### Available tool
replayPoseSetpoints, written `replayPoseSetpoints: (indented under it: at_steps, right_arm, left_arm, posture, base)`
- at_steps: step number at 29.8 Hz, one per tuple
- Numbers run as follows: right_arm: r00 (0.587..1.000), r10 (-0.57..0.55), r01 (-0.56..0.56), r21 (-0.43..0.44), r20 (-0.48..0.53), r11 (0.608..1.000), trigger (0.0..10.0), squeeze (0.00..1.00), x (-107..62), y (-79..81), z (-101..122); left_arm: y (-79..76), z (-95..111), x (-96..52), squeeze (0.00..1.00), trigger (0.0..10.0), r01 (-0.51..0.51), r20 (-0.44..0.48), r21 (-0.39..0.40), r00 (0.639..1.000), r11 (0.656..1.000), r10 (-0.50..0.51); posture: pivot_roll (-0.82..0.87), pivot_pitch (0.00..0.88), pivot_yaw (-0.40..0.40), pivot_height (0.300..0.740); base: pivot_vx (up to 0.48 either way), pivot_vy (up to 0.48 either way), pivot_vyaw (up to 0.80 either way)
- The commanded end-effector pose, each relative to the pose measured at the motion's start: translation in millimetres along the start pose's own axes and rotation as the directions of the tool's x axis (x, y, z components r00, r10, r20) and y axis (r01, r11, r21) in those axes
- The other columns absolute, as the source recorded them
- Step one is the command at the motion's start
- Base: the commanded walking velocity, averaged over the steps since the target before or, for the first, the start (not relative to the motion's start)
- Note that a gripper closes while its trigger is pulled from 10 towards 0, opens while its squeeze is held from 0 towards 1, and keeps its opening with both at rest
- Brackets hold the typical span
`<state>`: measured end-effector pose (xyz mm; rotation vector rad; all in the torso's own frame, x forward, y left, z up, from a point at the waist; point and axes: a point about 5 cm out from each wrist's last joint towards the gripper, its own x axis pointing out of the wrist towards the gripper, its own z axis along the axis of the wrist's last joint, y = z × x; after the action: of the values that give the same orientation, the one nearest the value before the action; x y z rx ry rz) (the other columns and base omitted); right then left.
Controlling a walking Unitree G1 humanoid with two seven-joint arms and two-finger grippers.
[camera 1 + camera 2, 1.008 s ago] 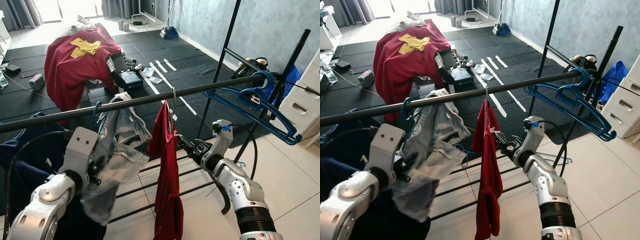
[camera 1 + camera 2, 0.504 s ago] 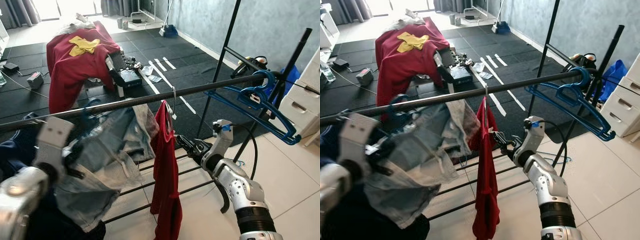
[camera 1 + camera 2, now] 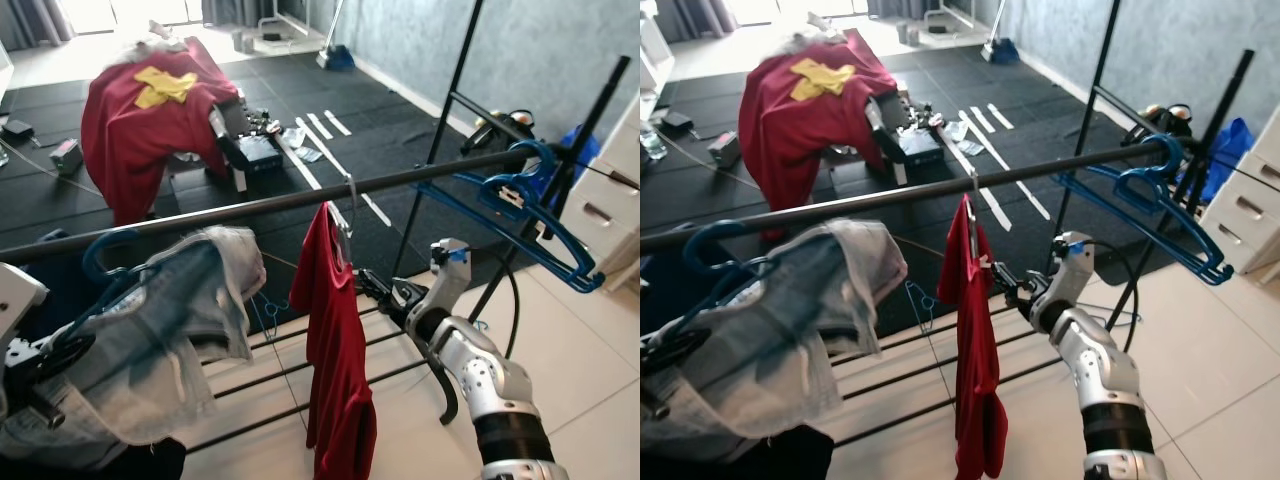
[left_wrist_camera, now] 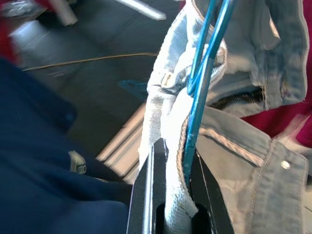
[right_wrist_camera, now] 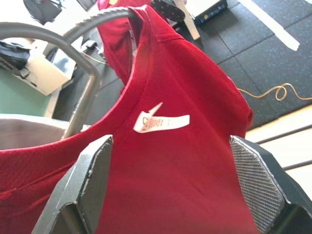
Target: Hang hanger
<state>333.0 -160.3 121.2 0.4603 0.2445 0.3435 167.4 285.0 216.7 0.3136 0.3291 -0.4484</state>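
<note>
**Q:** Hanger first: where is it, and what grips it?

**A:** My left tool (image 4: 173, 195) is closed on the blue hanger (image 4: 202, 92), the two black fingers pinching its wire together with a fold of the pale denim garment (image 3: 150, 340) draped over it. The hanger sits low on my left side, and its blue hook (image 3: 105, 250) curls upward just beneath the dark rail (image 3: 250, 207).

**Q:** Which way does the rail lie from that hook?

**A:** Above it and a little beyond. The rail runs long across my view, from low on my left to higher on my right. The hanger's length lies roughly along the same line. I judge the hook must rise over the bar and then settle down onto it. My left arm is plainly the nearer one for that.

**Q:** What is your other arm doing?

**A:** My right tool (image 5: 170, 180) is spread wide. Its two fingers point from the right at a red shirt (image 3: 335, 350), which already hangs from the rail near the middle. I cannot tell whether the pads touch the cloth.

**Q:** Anything else on the rail?

**A:** Several bare blue hangers (image 3: 520, 210) crowd its far right end, well apart from mine. The stretch of bar between my hook and the red shirt looks free, so that seems the place to aim.
</note>
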Motion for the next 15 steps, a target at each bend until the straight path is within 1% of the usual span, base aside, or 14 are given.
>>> replayPoseSetpoints:
  at_steps: [1,2,3,4,5,6,8,9,10,13,14,15]
  right_arm:
    - [1.000,-0.003,0.003,0.013,-0.024,1.000,10.0,0.00,-1.0,-2.1,-5]
    - [1.000,-0.003,0.003,0.012,-0.025,1.000,10.0,0.00,-1.1,-2.2,-5]
    - [1.000,-0.003,0.003,0.012,-0.025,1.000,10.0,0.00,-1.1,-2.2,-5]
    - [1.000,-0.003,0.003,0.011,-0.025,1.000,10.0,0.00,-1.1,-2.3,-5]
    - [1.000,0.000,0.000,0.012,-0.027,1.000,10.0,0.00,-1.0,-2.6,-4]
    - [1.000,0.000,0.000,0.012,-0.027,1.000,10.0,0.00,-1.0,-2.6,-4]
    - [1.000,0.003,-0.002,0.014,-0.028,1.000,10.0,0.00,-0.9,-2.8,-4]
    - [1.000,0.003,-0.002,0.014,-0.028,1.000,10.0,0.00,-0.9,-2.8,-4]
    - [1.000,0.006,-0.006,0.013,-0.030,1.000,10.0,0.00,-0.7,-2.8,-4]
    - [0.999,0.009,-0.009,0.012,-0.031,1.000,10.0,0.00,-0.4,-2.8,-3]
    - [0.999,0.016,-0.016,0.012,-0.033,1.000,10.0,0.00,-0.2,-2.3,-3]
    - [0.999,0.016,-0.016,0.012,-0.033,1.000,10.0,0.00,-0.2,-2.3,-3]
  left_arm:
    - [-16.4,5,-7.0,0.00,3.1,0.135,0.021,-0.001,0.991,0.991,-0.135]
    - [-23.9,3,-9.2,0.00,3.1,0.193,0.014,-0.013,0.981,0.981,-0.192]
    - [-23.9,3,-9.2,0.00,3.1,0.193,0.014,-0.013,0.981,0.981,-0.192]
    - [-28.3,1,-10.5,0.00,3.9,0.227,0.010,-0.021,0.974,0.974,-0.227]
    - [-42.3,4,-13.5,0.00,10.0,0.326,0.069,-0.036,0.944,0.945,-0.323]
    - [-42.3,4,-13.5,0.00,10.0,0.326,0.069,-0.036,0.944,0.945,-0.323]
    - [-49.4,8,-15.7,0.00,10.0,0.376,0.155,-0.050,0.918,0.925,-0.364]
    - [-49.4,8,-15.7,0.00,10.0,0.376,0.155,-0.050,0.918,0.925,-0.364]
    - [-51.3,10,-15.1,0.00,10.0,0.386,0.190,-0.052,0.909,0.921,-0.370]
    - [-52.3,11,-15.1,0.00,10.0,0.394,0.209,-0.053,0.903,0.918,-0.375]
    - [-54.0,12,-14.4,0.00,10.0,0.406,0.238,-0.065,0.893,0.911,-0.381]
    - [-54.0,12,-14.4,0.00,10.0,0.406,0.238,-0.065,0.893,0.911,-0.381]
  posture:
    - [-0.06,0.100,-0.023,0.740]
    - [-0.06,0.100,-0.023,0.740]
    - [-0.06,0.100,-0.023,0.740]
    - [-0.06,0.100,-0.023,0.740]
    - [-0.06,0.100,-0.023,0.740]
    - [-0.06,0.100,-0.023,0.740]
    - [-0.06,0.100,-0.023,0.740]
    - [-0.06,0.100,-0.023,0.740]
    - [-0.06,0.099,-0.027,0.740]
    - [-0.05,0.099,-0.027,0.740]
    - [-0.05,0.098,-0.027,0.740]
    - [-0.05,0.098,-0.027,0.740]
  base:
    - [0.000,0.000,0.00]
    - [0.000,0.000,0.00]
    - [0.000,0.000,0.00]
    - [0.000,0.000,0.00]
    - [0.000,0.000,0.00]
    - [0.000,0.000,0.00]
    - [0.000,0.000,0.00]
    - [0.000,0.000,0.00]
    - [-0.266,0.000,0.00]
    - [-0.266,0.000,0.00]
    - [-0.412,0.000,0.00]
    - [-0.412,0.000,0.00]
